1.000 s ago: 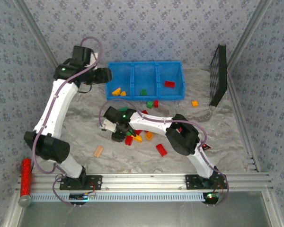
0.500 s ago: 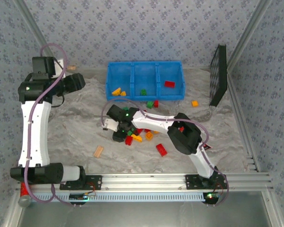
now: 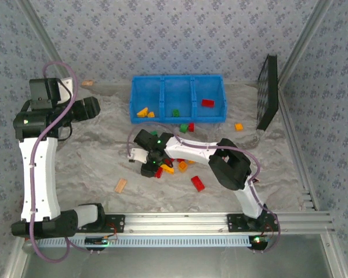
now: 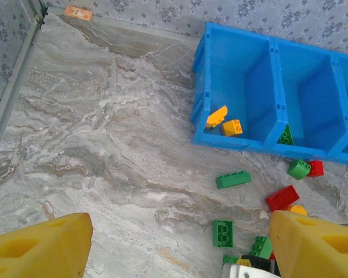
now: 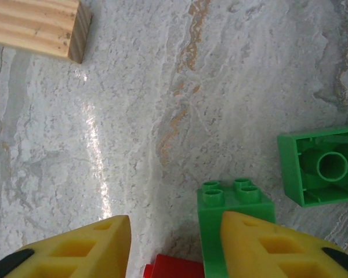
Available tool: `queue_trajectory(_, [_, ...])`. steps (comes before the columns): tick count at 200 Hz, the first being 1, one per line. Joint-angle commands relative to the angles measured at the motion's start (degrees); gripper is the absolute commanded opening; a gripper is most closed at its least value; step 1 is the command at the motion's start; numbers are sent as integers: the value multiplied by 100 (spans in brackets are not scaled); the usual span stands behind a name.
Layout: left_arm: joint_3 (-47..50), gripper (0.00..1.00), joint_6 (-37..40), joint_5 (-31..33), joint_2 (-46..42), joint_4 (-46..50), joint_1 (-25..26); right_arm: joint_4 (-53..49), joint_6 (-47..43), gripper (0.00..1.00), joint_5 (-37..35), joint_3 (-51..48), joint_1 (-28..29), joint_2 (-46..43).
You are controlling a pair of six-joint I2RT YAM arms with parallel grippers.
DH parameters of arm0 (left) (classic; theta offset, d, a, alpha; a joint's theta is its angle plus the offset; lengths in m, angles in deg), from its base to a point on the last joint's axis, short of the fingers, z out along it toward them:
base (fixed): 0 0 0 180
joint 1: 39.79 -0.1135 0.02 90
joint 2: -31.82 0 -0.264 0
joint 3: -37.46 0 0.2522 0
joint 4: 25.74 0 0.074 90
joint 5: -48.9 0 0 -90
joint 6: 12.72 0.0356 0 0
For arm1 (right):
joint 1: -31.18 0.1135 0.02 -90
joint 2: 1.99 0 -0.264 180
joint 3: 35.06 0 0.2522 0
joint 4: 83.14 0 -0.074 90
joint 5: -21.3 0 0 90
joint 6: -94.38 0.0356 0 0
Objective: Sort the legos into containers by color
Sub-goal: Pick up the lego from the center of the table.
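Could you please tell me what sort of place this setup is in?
Likely a lab robot test cell: a marbled table enclosed by wallpapered panels in aluminium framing, staged with toy bricks and a blue bin.

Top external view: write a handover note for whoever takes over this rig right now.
Left gripper: open, empty, left of the bright blue plastic three-compartment bin.
Right gripper: open, low at the loose pile, small green plastic brick against one finger.
Done: two orange-yellow bricks in left compartment, one green brick middle, one red brick right.
Left: the pile plus stray bricks on the table.
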Motion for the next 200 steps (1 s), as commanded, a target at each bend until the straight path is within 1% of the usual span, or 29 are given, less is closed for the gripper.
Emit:
queue_trajectory(1, [-13, 80, 187, -101, 111, -113, -35, -680, -122, 51, 81, 43, 5, 286])
queue_trajectory(24, [-83, 80, 168, -207, 252, -114, -37, -694, -127, 55, 287, -31, 1, 260])
queue_trajectory(37, [-117, 80, 163, -227, 294, -97, -43, -616, -77, 60, 451, -145, -18, 157])
queue_trajectory(60, [-97, 81, 155, -227, 265, -106, -36, -581, 10, 61, 484, -147, -67, 162])
queue_trajectory(85, [-62, 81, 125, -270, 175, -108, -35, -599, 10, 60, 60, -29, -62, 350])
queue_trajectory(107, [-38, 81, 99, -381, 87, -121, -36, -778, 62, 59, -516, 361, -40, 668])
queue_trajectory(126, [40, 81, 81, -430, -35, -158, -38, -866, 96, 58, -865, 600, 0, 844])
queue_trajectory(166, [79, 81, 38, -537, -189, -149, -43, -941, 240, 56, -1311, 609, 39, 904])
queue_trajectory(200, [101, 81, 12, -625, -250, -167, -35, -976, 282, 57, -1713, 641, 133, 703])
